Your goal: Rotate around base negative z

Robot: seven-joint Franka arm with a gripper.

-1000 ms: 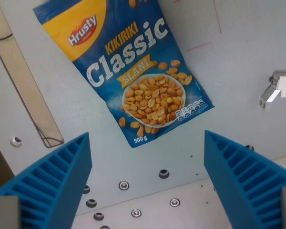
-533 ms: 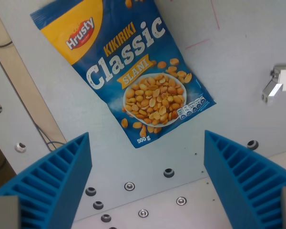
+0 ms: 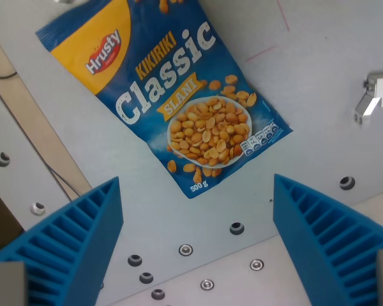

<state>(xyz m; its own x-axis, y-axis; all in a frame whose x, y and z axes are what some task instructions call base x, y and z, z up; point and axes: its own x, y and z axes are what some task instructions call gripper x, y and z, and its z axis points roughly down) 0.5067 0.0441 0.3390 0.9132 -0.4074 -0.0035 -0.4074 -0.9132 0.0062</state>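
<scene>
A blue and yellow bag of Hrusty Classic salted peanuts (image 3: 172, 102) lies flat on the grey metal table (image 3: 319, 146), tilted, in the upper middle of the wrist view. My gripper (image 3: 198, 245) hangs above the table, nearer the camera than the bag. Its two blue ribbed fingers, one at the wrist view's left (image 3: 64, 248) and one at the right (image 3: 332, 242), stand wide apart with nothing between them. The bag's top edge is cut off by the frame.
A tan strip with a thin dark cable (image 3: 32, 134) runs diagonally along the wrist view's left. A small metal bracket (image 3: 373, 99) sits at the right edge. Several bolt holes (image 3: 236, 228) dot the table near the bottom. Faint red lines (image 3: 268, 51) mark the table at upper right.
The whole scene has shifted and turned slightly in the picture, so the camera has rotated. The bag lies where it was. The fingers stay equally wide apart.
</scene>
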